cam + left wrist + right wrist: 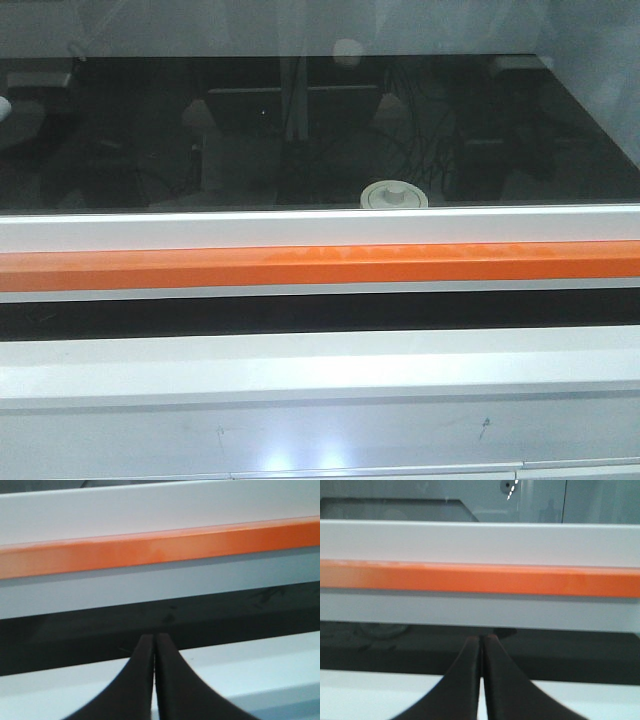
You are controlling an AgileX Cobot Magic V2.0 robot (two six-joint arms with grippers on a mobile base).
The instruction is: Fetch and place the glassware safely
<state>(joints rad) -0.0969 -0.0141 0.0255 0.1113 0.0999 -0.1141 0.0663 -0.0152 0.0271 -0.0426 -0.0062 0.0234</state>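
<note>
Front view. Jar (393, 196) sits just off frame centre toward 2 o'clock, at the near edge of the black bench (150, 130). Only its cream lid (378, 203) and the round knob (391, 190) show. The glass body is hidden behind the white rail (200, 232) that runs along the bench's near edge. Jar stands upright as far as the lid shows, level and alone. The bench top is glossy and full of dim reflections.

Below the white rail an orange bar (300, 265) crosses the frame from 9 to 3 o'clock. Under it lies a thin grey strip, then a dark slot (300, 315), then a pale panel (300, 420) down to 6 o'clock.

Left wrist view. Left fingers (146, 652) rise from 6 o'clock and point to 12. They are pressed together, tips touching, nothing between them. The tips lie over the dark slot (60, 645). The orange bar (150, 550) crosses above, climbing slightly toward 3 o'clock.

Right wrist view. Right fingers (472, 652) are in the same pose, up from 6 o'clock. They are together with only a hairline seam and hold nothing. The tips reach the dark slot (570, 655). The orange bar (470, 579) runs nearly level here, white rail (470, 540) above it, and a glassy grey panel (395, 507) at 12 o'clock.

Both sets of fingers are on the near side of the bar, the jar on the far side.
</note>
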